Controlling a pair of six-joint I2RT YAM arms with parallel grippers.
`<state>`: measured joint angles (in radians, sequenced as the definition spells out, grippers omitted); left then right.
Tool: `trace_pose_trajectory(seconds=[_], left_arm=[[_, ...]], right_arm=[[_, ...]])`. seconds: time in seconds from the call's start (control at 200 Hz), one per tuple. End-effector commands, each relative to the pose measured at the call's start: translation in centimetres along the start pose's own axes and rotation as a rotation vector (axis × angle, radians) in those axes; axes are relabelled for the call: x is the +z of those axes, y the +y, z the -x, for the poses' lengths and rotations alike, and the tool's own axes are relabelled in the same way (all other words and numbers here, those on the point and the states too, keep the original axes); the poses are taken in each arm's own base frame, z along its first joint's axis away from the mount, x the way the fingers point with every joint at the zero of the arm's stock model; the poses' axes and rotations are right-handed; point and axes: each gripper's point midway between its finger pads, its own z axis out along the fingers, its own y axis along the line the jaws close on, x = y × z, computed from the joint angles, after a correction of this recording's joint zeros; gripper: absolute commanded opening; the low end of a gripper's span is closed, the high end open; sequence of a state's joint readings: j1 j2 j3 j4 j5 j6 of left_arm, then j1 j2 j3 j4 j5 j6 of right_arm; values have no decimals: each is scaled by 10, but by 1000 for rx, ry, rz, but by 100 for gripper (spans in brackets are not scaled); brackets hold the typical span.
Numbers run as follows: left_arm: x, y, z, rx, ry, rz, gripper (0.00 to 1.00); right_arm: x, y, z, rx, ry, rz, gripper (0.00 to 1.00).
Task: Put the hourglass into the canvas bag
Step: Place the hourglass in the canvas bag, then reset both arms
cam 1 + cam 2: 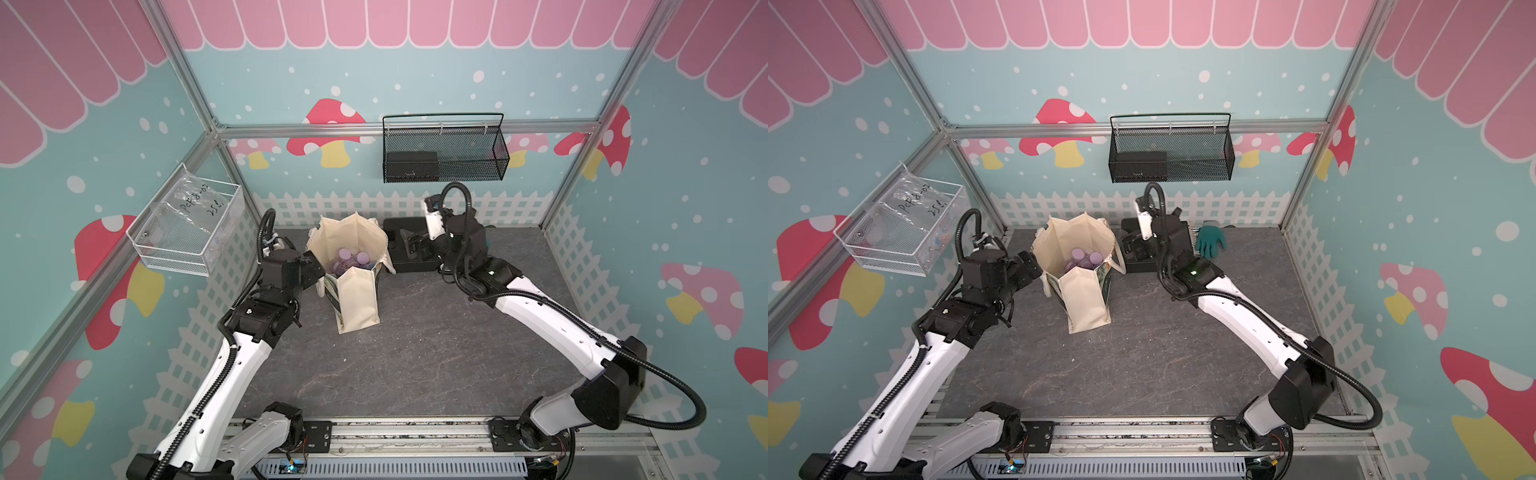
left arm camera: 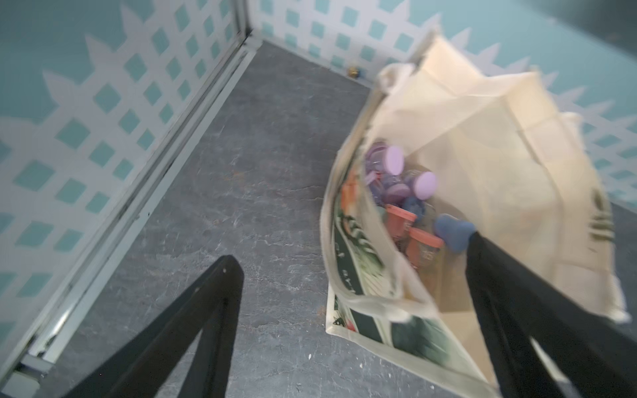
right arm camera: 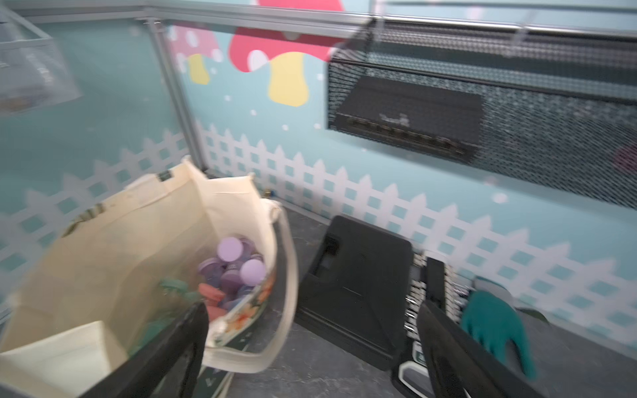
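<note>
Hourglasses, purple caps, lie inside canvas bag on table. L gripper fingers spread, empty, at bag's rim; R gripper fingers spread, empty, just beside bag.

Bare tabletop up front; canvas bag, black case (adjacent) behind.

Canvas bag open, purple-capped hourglasses inside; black case just beside; tool jaws spread, empty.
</note>
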<state>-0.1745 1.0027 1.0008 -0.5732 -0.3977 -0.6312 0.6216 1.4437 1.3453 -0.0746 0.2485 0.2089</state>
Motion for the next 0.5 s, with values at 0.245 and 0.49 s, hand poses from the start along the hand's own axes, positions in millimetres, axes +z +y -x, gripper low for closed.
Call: trace_pose_trajectory(seconds=[0.245,0.49], left_arm=[[71,111,-57,-128,-47,296,99],[102,83,-44,115,-172,250,99]], right_arm=[[-56,-178,-175,125,106,-643,99],[-83,-240,-214,65,57,-908,100]])
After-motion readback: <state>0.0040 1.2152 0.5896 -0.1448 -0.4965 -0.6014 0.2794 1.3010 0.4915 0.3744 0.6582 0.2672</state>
